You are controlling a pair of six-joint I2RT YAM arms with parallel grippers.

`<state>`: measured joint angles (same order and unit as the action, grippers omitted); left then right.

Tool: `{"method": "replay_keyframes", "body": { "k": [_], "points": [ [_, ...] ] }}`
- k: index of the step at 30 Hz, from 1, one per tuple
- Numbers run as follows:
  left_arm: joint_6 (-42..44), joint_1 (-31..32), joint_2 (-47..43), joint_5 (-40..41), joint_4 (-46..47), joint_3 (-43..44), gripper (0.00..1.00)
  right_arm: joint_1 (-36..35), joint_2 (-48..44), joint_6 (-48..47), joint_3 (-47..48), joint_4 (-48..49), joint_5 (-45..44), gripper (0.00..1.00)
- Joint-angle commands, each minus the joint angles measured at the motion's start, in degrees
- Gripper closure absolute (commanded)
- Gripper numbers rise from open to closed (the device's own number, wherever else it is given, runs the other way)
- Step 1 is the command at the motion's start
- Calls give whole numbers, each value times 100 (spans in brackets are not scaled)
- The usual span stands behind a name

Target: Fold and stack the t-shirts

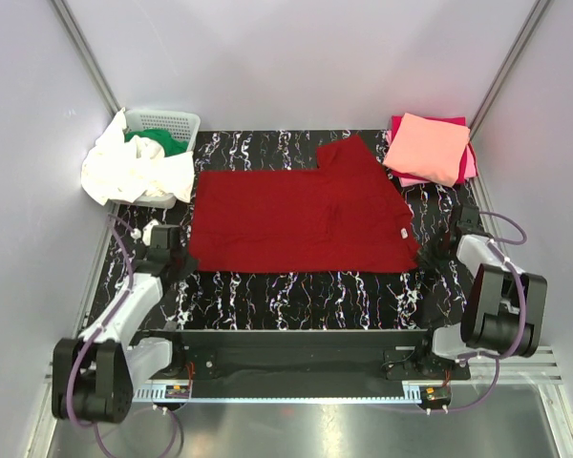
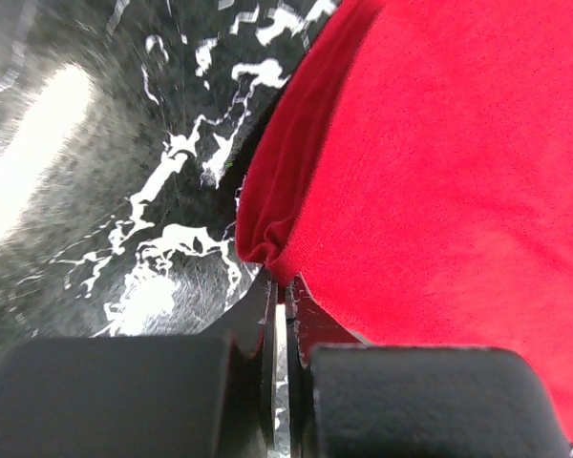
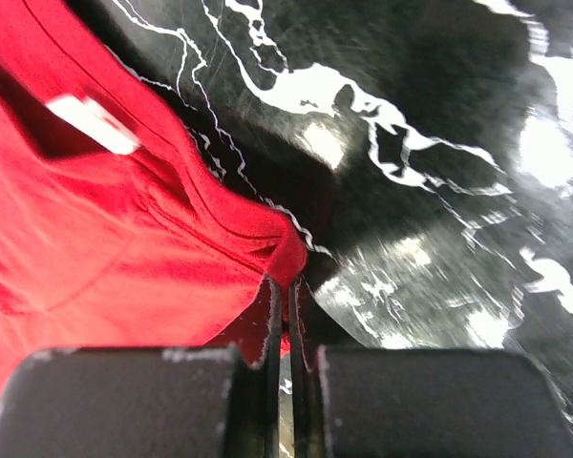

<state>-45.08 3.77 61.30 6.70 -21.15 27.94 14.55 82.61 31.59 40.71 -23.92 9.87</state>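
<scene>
A dark red t-shirt lies folded in half lengthwise on the black marbled table. My left gripper is shut on the shirt's near left corner, pinching a bunched fold between its jaws. At the shirt's near right corner, my right gripper is shut too, close to the white label. A salmon pink t-shirt sits folded on a magenta t-shirt at the back right. The white t-shirt hangs crumpled over the basket, with the green t-shirt inside it.
The white plastic lattice basket stands at the back left corner. Grey walls close in the table on the left, back and right. Bare marbled surface runs along the near edge in front of the red shirt.
</scene>
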Motion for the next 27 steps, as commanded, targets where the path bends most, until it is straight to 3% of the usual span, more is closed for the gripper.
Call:
{"method": "replay_keyframes", "body": {
  "k": [1,14,27],
  "points": [
    [-10,-34,-513,472,-407,247,100,83,-525,13,314,-498,-485,100],
    [-264,-34,-1374,86,-1119,18,100,215,-1132,285,403,-1254,-653,100],
    [-923,27,-2570,-802,-2348,158,100,224,-2705,1226,139,-2257,-1207,100]
  ]
}}
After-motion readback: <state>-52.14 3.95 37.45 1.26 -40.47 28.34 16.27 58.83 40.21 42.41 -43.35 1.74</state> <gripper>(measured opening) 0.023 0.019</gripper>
